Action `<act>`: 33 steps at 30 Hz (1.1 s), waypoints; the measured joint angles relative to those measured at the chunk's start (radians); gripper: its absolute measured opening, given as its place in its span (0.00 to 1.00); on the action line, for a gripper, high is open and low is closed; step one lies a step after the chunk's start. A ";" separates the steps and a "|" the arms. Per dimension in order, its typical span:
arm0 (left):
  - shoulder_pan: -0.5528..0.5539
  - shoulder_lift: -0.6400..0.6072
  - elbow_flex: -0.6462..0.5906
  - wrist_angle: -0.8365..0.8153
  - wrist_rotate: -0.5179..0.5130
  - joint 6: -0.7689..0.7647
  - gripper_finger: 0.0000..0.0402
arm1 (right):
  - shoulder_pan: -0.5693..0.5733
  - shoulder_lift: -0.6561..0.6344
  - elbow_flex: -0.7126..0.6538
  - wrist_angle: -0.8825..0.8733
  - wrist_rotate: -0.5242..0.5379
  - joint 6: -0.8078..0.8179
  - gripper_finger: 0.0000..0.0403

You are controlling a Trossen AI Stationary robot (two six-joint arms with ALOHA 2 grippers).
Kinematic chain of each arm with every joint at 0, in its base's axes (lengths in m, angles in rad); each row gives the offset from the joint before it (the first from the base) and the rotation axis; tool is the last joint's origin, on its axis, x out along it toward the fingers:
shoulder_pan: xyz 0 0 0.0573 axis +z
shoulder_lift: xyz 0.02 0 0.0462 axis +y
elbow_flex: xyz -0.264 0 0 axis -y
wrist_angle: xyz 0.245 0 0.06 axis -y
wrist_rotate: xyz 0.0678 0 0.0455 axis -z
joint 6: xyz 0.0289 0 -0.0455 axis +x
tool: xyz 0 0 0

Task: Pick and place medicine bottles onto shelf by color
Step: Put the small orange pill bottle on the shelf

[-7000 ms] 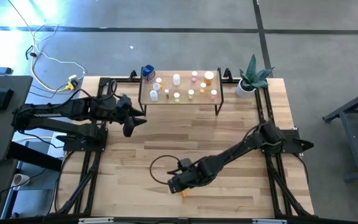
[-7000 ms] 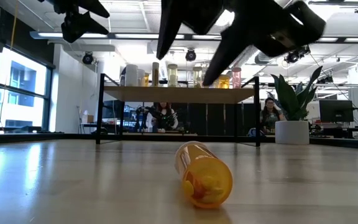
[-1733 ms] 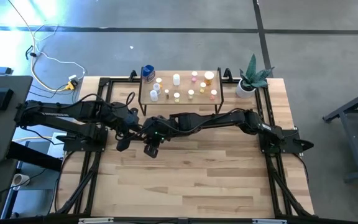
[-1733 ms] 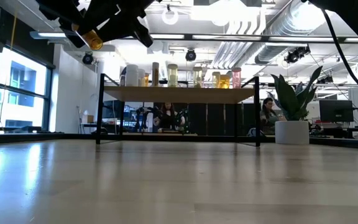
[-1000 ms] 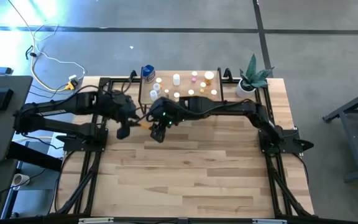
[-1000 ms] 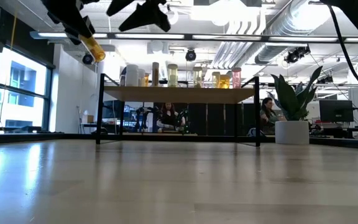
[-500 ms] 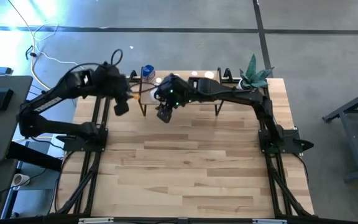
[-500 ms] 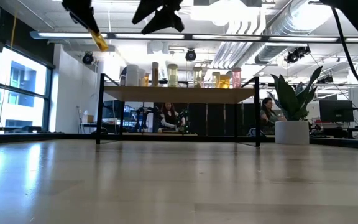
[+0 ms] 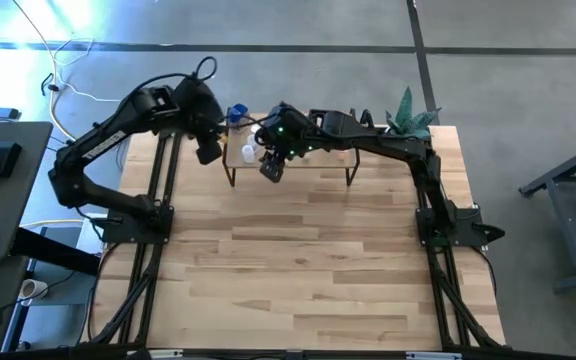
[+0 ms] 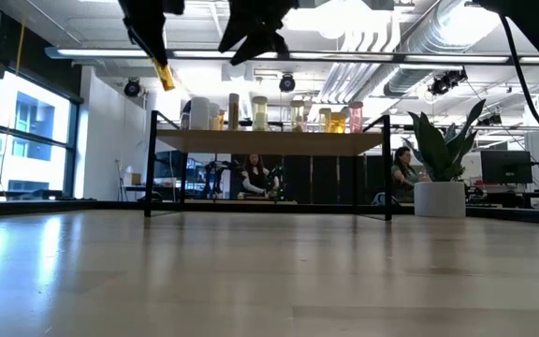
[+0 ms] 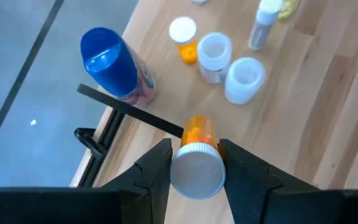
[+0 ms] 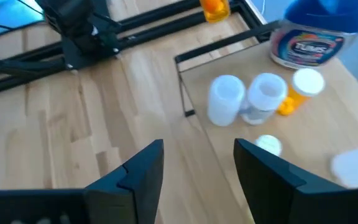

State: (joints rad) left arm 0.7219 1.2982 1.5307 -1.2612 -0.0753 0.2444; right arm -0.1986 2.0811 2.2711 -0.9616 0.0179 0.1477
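L arm is reaching over the shelf's (image 9: pixel 230 160) left end, up off the table (image 9: pixel 298 260). The left gripper (image 11: pixel 194 163) is clamping an orange pill bottle (image 11: pixel 197 158) w/ a white cap, hanging above the shelf's left edge near the blue-topped bottle (image 11: pixel 114 65). Two white bottles (image 11: pixel 229 65) and a small orange one (image 11: pixel 184 38) are standing on the board close by. R arm is stretching across the shelf's middle; the right gripper (image 12: pixel 194 163) is hovering w/ fingers spread, nothing between them. A potted plant (image 9: pixel 406 122) is sitting at the table's far right corner.
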 joint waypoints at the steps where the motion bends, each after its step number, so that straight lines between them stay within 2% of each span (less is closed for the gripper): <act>1: 0.005 0.011 0.000 0.000 0.001 0.004 0.29 | -0.006 0.000 0.000 -0.005 0.000 -0.010 0.46; 17: 0.018 0.192 0.000 0.000 0.027 0.029 0.29 | -0.121 -0.022 0.000 -0.044 0.000 -0.026 0.46; 33: 0.016 0.263 -0.001 0.002 0.030 0.045 0.29 | -0.162 -0.031 0.000 -0.051 0.034 -0.056 0.46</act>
State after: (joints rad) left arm 0.7383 1.5616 1.5299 -1.2594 -0.0452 0.2894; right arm -0.3603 2.0499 2.2711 -1.0130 0.0523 0.0921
